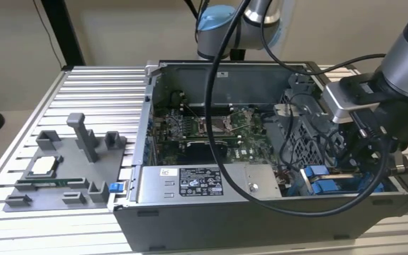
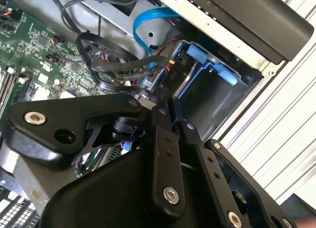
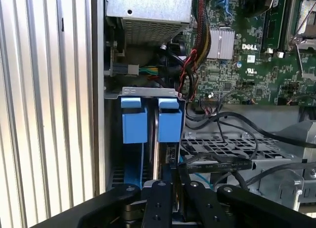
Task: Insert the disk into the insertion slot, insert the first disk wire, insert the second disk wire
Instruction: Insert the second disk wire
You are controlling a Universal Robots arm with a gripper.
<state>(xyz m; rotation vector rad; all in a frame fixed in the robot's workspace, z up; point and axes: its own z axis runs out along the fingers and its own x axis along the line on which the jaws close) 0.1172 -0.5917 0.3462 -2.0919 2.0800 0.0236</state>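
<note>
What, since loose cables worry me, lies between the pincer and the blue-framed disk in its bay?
A flat black cable runs from the perforated grey cage to the pincer, meeting it at the silver-grey, blue-framed disk seated in the grey metal bay. Nothing else visibly intervenes.

Matt black plastic is seen on the gripper, glossy blue plastic on the slot, ribbed bare metal on the bench.

From above and off the arm, we overlook the open grey metal computer case; both wrist views sit close behind the black gripper, sharing the blue-railed grey drive bay ahead of it.
</note>
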